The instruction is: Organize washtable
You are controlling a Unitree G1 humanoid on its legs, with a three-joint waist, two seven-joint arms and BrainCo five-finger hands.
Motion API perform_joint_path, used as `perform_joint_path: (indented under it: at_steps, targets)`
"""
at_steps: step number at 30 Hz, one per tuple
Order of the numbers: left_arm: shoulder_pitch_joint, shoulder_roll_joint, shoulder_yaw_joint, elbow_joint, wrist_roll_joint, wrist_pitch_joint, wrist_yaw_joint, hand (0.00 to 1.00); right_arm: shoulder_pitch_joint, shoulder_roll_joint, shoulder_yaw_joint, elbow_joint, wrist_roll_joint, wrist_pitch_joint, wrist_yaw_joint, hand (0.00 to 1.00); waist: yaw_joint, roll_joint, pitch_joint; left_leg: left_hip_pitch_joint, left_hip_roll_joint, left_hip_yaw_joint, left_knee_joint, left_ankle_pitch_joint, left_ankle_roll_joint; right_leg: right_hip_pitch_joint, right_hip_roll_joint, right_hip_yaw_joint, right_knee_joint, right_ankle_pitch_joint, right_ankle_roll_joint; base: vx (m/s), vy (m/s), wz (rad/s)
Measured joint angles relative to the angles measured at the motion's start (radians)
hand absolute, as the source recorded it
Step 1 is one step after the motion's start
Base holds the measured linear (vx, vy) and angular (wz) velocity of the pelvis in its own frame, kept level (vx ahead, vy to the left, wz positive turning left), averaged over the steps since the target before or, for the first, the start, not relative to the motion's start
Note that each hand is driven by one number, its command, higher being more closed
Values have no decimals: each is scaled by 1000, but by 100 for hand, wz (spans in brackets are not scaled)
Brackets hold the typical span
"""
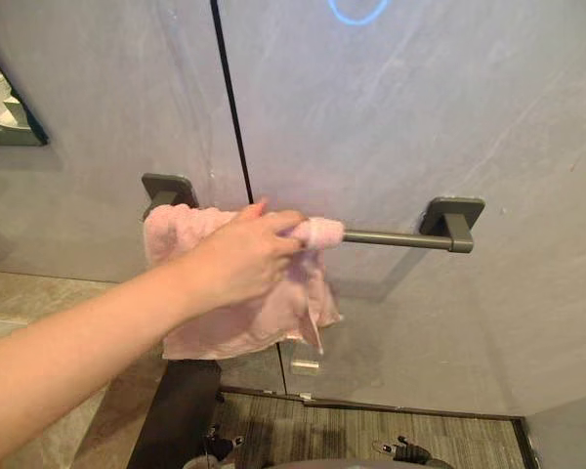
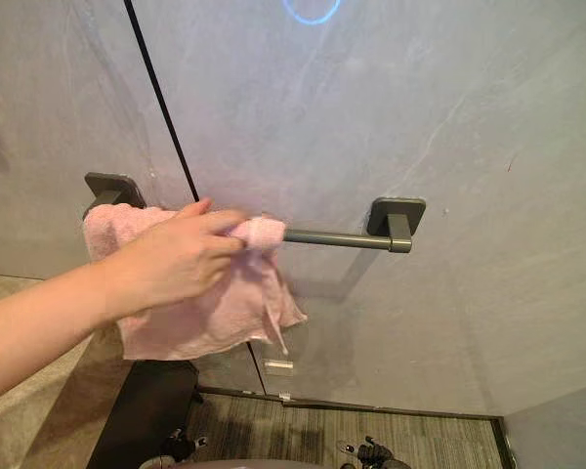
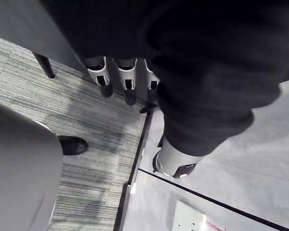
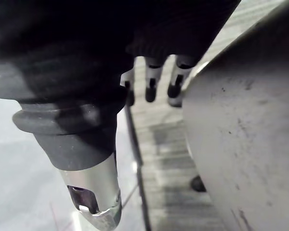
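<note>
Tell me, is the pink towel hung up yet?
Nearly. The pink towel already hangs over the bar's left end. A person's hand grips it, bunched on the bar. Left to do: spreading it flat. The robot's left hand and right hand hang open, holding nothing.

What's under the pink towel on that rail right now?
The pink towel drapes over the left part of the grey rail, whose right stretch shows bare. The covered stretch is hidden; a person's hand grips the towel there.

No text or label seems legible anywhere.
</note>
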Motion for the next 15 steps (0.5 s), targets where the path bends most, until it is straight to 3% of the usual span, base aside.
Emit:
perform_joint_path:
  at_steps: [15]
  targets:
    - [17,-4,-24,-46,0,-15,8,0,0,-2,22,-21,20,-8,-23,0,0,3,2,-19,0,-3,0,-8,-6,-17,0,-2,-1,-8,9,0,0,0]
